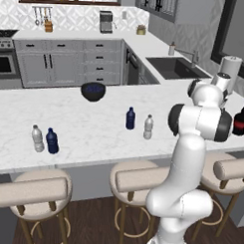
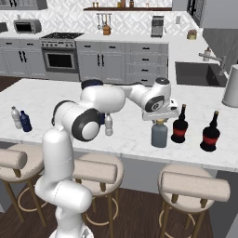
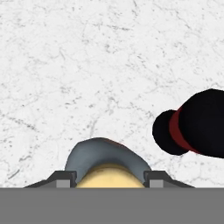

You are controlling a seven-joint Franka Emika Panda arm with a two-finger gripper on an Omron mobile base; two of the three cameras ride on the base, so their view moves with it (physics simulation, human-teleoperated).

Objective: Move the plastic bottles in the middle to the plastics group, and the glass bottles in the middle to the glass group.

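The big grey-blue glass bottle [image 2: 159, 135] with a tan cap stands on the island counter, just left of the two dark red-labelled glass bottles [image 2: 180, 125] [image 2: 210, 132]. My gripper [image 2: 159, 121] comes down over its top and is shut on its neck. In the hand view the tan cap and grey shoulders [image 3: 103, 153] sit tight between the fingertips [image 3: 61, 179], with one dark bottle [image 3: 197, 127] to the right. A small clear bottle [image 1: 148, 127] and a dark blue one [image 1: 130, 118] stand mid-counter. The plastics pair [image 1: 37, 138] [image 1: 52, 140] stands at the left end.
A dark bowl [image 1: 93, 91] sits at the counter's far side. A white paper-towel roll [image 2: 231, 86] stands at the right, behind the dark bottles. Stools line the near edge. The sink [image 2: 197, 74] lies beyond.
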